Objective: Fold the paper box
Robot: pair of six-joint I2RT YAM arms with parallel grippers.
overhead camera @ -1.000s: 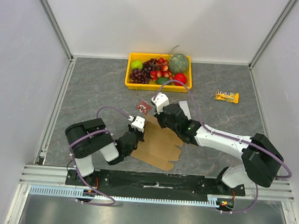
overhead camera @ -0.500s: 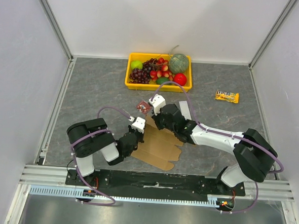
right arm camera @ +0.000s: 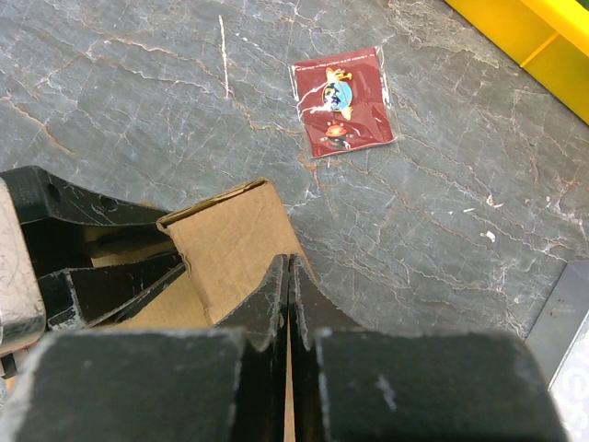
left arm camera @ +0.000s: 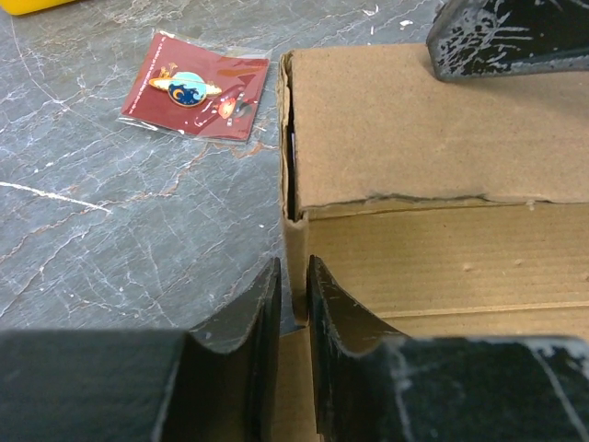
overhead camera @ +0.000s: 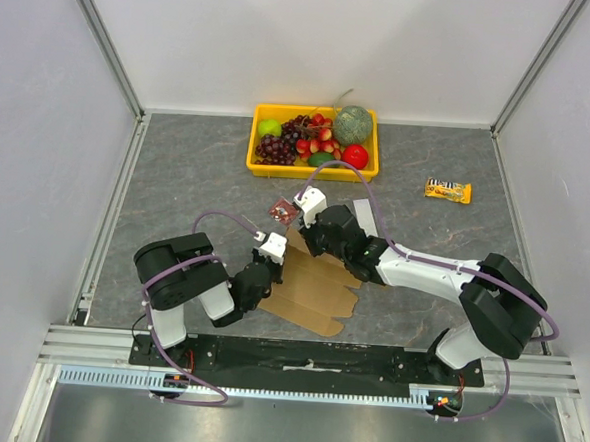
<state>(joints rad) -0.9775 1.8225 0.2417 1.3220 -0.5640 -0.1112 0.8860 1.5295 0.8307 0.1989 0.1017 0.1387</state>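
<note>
The paper box (overhead camera: pixel 321 288) is a brown cardboard sheet lying partly folded on the grey table between my arms. My left gripper (overhead camera: pixel 271 269) is slightly open around its left edge; in the left wrist view the thin cardboard wall (left arm camera: pixel 414 138) stands between the nearly closed fingers of that gripper (left arm camera: pixel 294 276). My right gripper (overhead camera: pixel 308 242) is shut and empty, with its fingertips against the raised far flap (right arm camera: pixel 230 239). A right finger (left arm camera: pixel 515 37) shows at the top of the left wrist view.
A red card with a planet pin (overhead camera: pixel 282 212) lies just beyond the box, also in the wrist views (left arm camera: pixel 198 97) (right arm camera: pixel 342 101). A yellow tray (overhead camera: pixel 261 165) of fruit stands at the back. A snack bar (overhead camera: pixel 447 190) lies at the right.
My right gripper has shifted slightly left with nothing in it, and its arm has swung a little. The left gripper has barely moved.
</note>
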